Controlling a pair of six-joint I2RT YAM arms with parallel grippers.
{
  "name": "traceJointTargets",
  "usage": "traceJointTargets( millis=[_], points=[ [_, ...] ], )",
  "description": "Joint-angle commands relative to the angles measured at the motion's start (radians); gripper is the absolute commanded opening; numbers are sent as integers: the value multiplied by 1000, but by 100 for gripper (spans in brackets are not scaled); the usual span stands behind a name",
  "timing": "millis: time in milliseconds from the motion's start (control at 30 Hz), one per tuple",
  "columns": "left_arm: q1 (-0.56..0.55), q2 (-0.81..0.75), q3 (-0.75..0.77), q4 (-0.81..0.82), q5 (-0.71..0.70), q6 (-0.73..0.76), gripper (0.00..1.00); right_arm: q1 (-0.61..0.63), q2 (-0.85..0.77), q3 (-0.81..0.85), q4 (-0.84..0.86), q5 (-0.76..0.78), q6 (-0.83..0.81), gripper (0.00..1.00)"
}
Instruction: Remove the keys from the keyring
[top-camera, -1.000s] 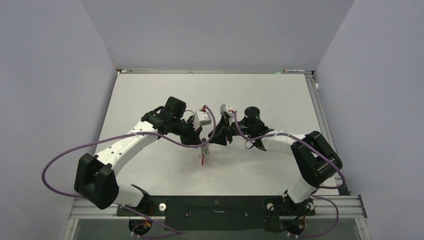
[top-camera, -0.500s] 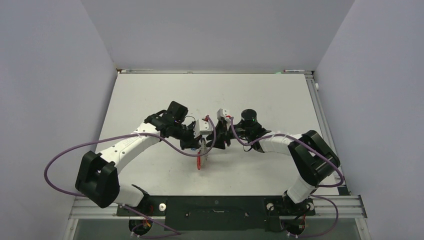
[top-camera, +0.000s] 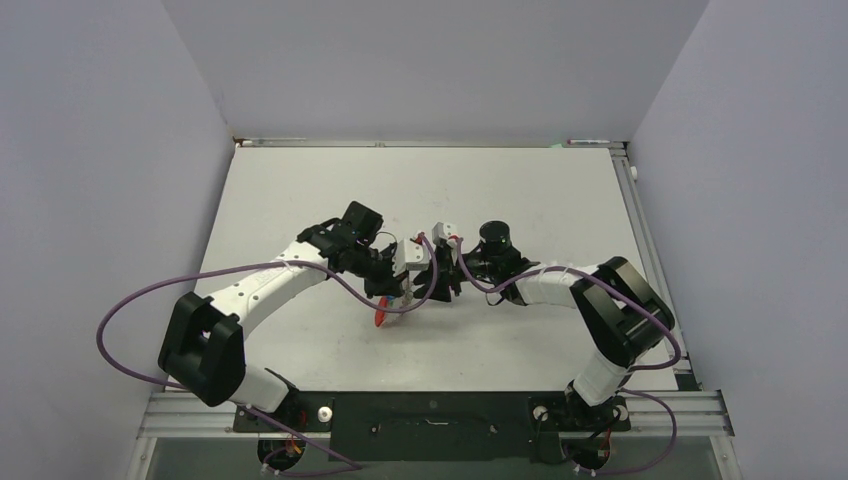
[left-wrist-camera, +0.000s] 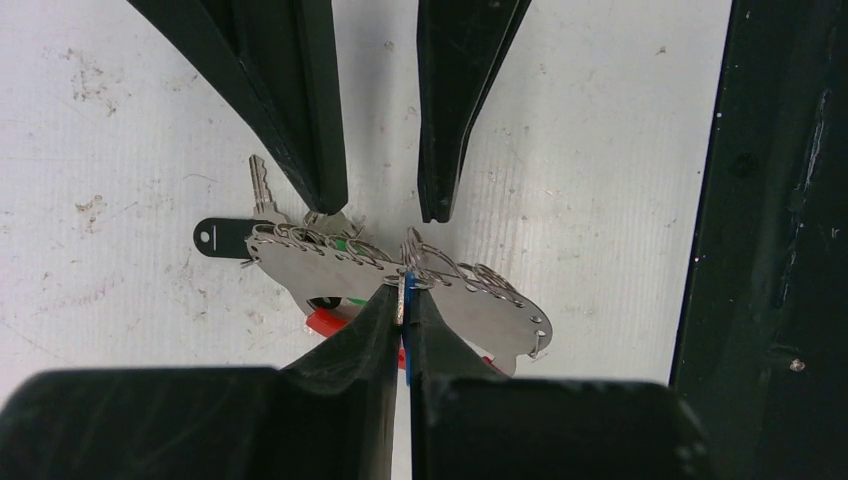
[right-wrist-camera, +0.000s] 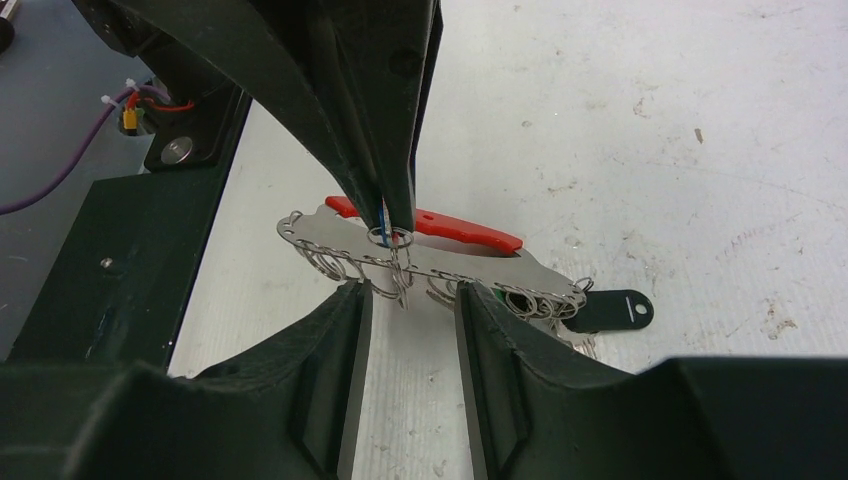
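Note:
The keyring (left-wrist-camera: 455, 300) is a flat silvery plate with a row of small wire rings along its edge and a red arc (right-wrist-camera: 455, 226) behind it. My left gripper (left-wrist-camera: 403, 295) is shut on a thin blue-headed key (left-wrist-camera: 408, 355) seen edge-on, together with one small ring at the plate's edge. A silvery key (left-wrist-camera: 262, 185), a black tag (left-wrist-camera: 215, 237) and a green bit (left-wrist-camera: 340, 243) hang at one end. My right gripper (right-wrist-camera: 410, 292) stands open at the same edge, a few rings between its fingertips. In the top view the red arc (top-camera: 383, 318) shows below both grippers.
The white table (top-camera: 520, 190) is scuffed and bare around the arms. A dark rail (left-wrist-camera: 780, 240) runs along the near edge. Purple cables (top-camera: 130, 320) loop off both arms. Grey walls enclose the table on three sides.
Both grippers have shifted slightly nearer, and the keyring left. The left arm's elbow has swung inward. The right jaws opened a little early on, then held.

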Motion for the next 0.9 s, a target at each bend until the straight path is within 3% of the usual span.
traceJointTargets(
  millis=[0, 867],
  points=[
    [-3, 2, 53, 28, 38, 7, 0, 9, 20, -11, 75, -20, -39, 37],
    [-3, 17, 61, 20, 61, 11, 0, 41, 126, 13, 268, -35, 39, 28]
  ],
)
